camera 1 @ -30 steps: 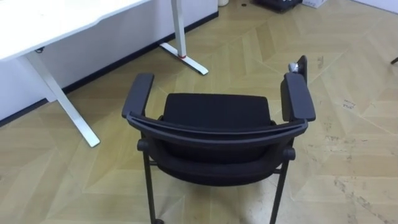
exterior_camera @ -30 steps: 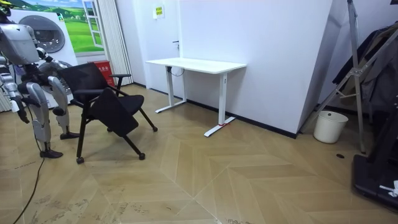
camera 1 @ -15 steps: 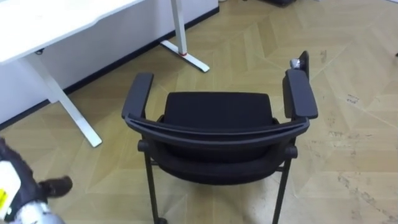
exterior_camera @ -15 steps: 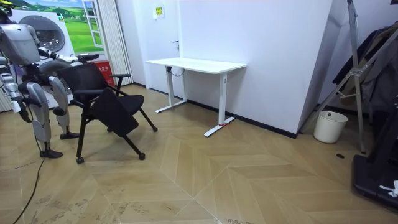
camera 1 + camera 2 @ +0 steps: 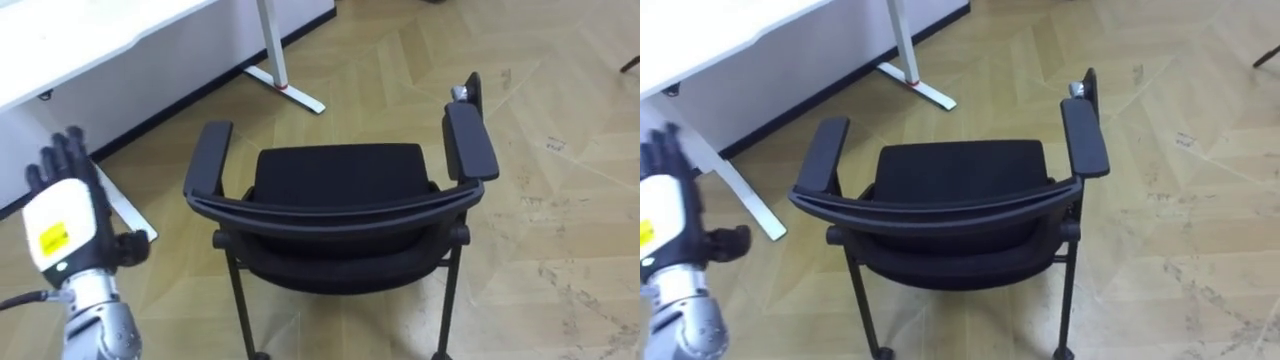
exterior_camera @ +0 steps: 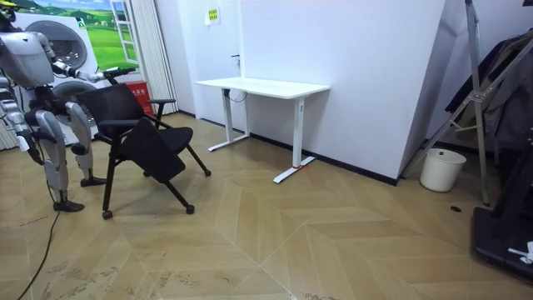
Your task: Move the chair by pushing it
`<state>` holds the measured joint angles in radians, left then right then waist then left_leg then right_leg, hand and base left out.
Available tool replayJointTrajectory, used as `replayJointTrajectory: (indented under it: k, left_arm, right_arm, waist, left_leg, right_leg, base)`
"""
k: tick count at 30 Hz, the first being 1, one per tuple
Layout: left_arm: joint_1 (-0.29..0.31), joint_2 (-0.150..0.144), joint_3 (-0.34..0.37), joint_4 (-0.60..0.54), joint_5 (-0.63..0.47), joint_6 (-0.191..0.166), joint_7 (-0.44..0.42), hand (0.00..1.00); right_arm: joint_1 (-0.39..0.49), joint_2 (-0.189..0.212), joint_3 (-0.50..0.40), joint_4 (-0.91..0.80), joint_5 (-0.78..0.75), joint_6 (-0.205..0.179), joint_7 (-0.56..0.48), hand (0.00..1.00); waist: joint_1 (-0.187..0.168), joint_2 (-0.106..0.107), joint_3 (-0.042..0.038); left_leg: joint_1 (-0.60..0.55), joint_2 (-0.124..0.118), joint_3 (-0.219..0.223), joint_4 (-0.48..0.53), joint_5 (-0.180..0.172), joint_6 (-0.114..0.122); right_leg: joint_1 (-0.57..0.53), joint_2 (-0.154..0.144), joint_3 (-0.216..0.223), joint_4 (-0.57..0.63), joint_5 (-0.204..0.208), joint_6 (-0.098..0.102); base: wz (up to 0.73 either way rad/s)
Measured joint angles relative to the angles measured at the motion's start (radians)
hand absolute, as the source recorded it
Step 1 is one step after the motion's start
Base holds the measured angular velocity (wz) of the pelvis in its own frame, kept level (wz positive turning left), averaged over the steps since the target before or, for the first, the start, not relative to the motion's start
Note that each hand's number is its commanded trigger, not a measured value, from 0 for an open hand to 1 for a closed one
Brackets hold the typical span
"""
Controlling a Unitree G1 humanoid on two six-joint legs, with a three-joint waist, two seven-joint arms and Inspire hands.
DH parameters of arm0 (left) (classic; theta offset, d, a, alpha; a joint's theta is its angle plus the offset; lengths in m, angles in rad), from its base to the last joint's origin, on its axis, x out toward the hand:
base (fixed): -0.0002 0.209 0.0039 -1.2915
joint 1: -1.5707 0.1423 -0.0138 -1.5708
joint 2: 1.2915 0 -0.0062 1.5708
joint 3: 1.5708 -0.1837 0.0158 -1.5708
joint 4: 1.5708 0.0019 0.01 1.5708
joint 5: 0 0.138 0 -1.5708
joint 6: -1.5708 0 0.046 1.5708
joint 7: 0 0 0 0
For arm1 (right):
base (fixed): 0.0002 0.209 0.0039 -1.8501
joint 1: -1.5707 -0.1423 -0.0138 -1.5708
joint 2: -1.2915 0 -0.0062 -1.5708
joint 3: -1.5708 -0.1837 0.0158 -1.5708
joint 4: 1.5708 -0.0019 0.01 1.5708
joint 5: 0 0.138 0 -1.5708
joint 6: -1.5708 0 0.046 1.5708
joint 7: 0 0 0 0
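Observation:
A black chair with two armrests stands right before me, its curved backrest nearest and its seat facing away. My left hand is raised at the lower left, beside and short of the chair's left armrest, fingers straight and open, touching nothing. In the right eye view the left hand sits at the left edge, next to the chair. In the room view I stand behind the chair at the room view's left, with my right hand hanging by my side.
A white desk stands ahead to the left, its near leg close to my left hand and its other foot beyond the chair. In the room view a white bin and a dark rack stand far right. Wooden floor lies open beyond the chair.
My left hand has come up from the lower left edge to beside the chair's left armrest. The chair stays where it was; the view has shifted slightly.

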<state>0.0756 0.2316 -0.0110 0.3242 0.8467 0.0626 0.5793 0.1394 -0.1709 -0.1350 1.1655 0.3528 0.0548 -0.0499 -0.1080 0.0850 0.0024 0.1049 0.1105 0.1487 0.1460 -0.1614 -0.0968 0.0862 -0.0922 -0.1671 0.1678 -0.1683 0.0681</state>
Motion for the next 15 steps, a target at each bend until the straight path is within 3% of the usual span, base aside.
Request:
replayJointTrajectory:
  k: [4, 9, 15]
  left_arm:
    - [0.000, -0.001, -0.039, -0.003, 0.020, 0.000, -0.026, 0.00]
    - [0.000, 0.000, -0.090, -0.046, 0.018, -0.001, -0.051, 0.00]
    - [0.000, 0.010, -0.155, -0.158, 0.022, 0.000, -0.091, 0.00]
  right_arm:
    - [-0.003, 0.002, 0.008, 0.000, 0.001, -0.003, 0.011, 0.00]
    - [-0.011, 0.008, 0.038, 0.009, 0.018, -0.012, 0.021, 0.00]
    - [-0.016, 0.008, 0.050, 0.011, 0.038, -0.011, 0.022, 0.00]
  waist:
    - [-0.015, -0.003, -0.0007]
    - [-0.028, -0.018, 0.0065]
    - [-0.027, -0.020, 0.0021]
  left_leg:
    - [-0.004, 0.000, 0.007, 0.000, 0.000, 0.000]
    - [-0.005, 0.000, 0.013, 0.000, 0.000, 0.000]
    - [-0.005, 0.000, 0.015, 0.000, 0.000, 0.000]
  right_leg:
    - [0.000, 0.000, 0.007, 0.002, 0.000, 0.000]
    - [-0.001, 0.000, 0.015, 0.001, 0.000, 0.000]
    - [-0.003, 0.001, 0.016, -0.001, 0.000, 0.000]
  base:
    - [-0.04]
    - [-0.03]
    - [0.00]
